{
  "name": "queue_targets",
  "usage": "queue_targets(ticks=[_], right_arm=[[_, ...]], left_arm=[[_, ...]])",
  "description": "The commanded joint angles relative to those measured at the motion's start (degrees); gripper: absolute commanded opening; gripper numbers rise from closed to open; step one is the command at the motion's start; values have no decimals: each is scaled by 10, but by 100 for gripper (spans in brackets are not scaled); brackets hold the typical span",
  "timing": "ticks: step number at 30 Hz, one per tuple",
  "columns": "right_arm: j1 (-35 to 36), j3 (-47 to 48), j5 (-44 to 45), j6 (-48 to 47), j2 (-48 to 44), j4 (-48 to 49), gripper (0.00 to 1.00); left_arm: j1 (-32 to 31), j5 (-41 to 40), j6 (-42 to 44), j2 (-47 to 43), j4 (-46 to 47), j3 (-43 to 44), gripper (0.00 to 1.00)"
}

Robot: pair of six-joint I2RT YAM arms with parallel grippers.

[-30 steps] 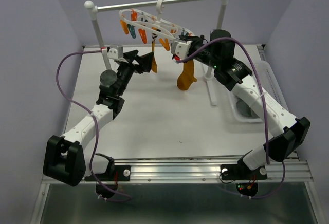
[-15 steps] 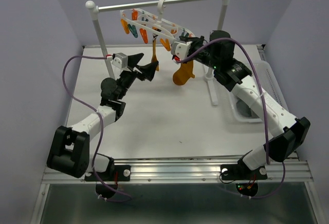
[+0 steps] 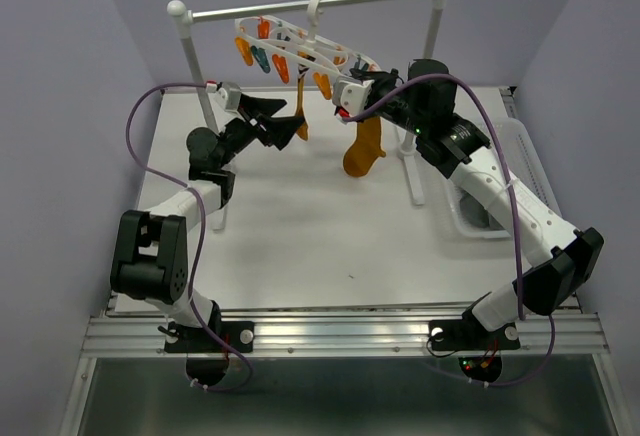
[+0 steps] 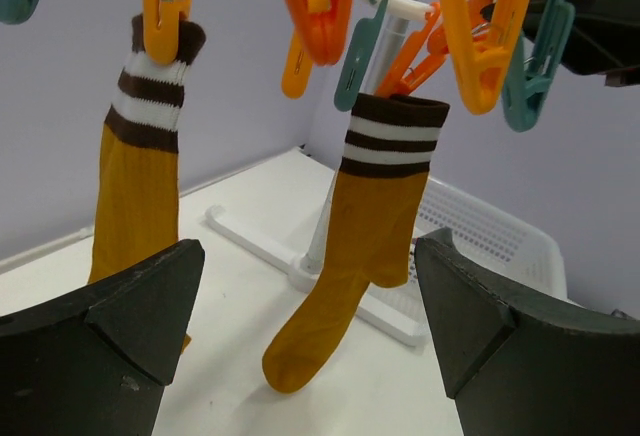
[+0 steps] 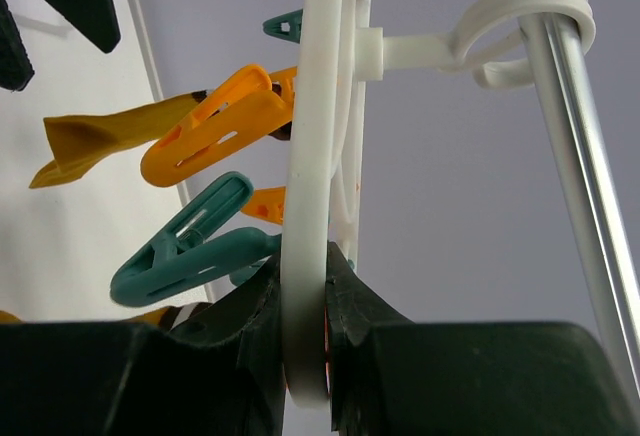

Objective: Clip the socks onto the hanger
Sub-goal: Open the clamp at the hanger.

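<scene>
With two mustard socks (image 4: 375,216) clipped and the hanger (image 5: 305,206) pinched by the right gripper (image 5: 303,301), another sock is probably to be fetched by the empty, spread left gripper (image 3: 278,124).

The left sock (image 4: 135,186) and the right sock (image 4: 360,256) are mustard-orange, each with a dark brown cuff crossed by two white stripes. The hanger (image 5: 310,156) is white, and its clips (image 4: 315,1) are orange and teal. The rail (image 3: 310,4) is silver on white posts. The tabletop (image 3: 300,226) is white. The left hand (image 3: 280,121) and right hand (image 3: 352,96) are black, and the cables (image 3: 150,116) are purple.
</scene>
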Motion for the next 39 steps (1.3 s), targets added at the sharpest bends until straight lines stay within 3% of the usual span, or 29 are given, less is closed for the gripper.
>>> queue_targets(ticks=[1,5,6,7,10,23,35,39], right_arm=[[-3,-11,53,12,-2,20,6],[-3,-12,56,12,1,24,4],[-3,-12,57,12,1,25,4],[-3,-12,57,13,1,27,4],[-3,-14,58,14,-3,28,4],[-3,-21,53,33,-9,36,3],[-3,-24,48,39,-13,42,3],[-3,-25,39,40,-19,43,3]], left_arm=[[6,33,-53,2,283,49,98],[23,44,-130,20,333,77,94],[30,47,-145,27,344,83,91],[33,53,-174,31,366,95,81],[37,65,-206,47,378,121,80],[35,29,-192,10,387,100,56],[24,22,-169,-21,359,90,57],[10,1,-100,-33,297,93,57]])
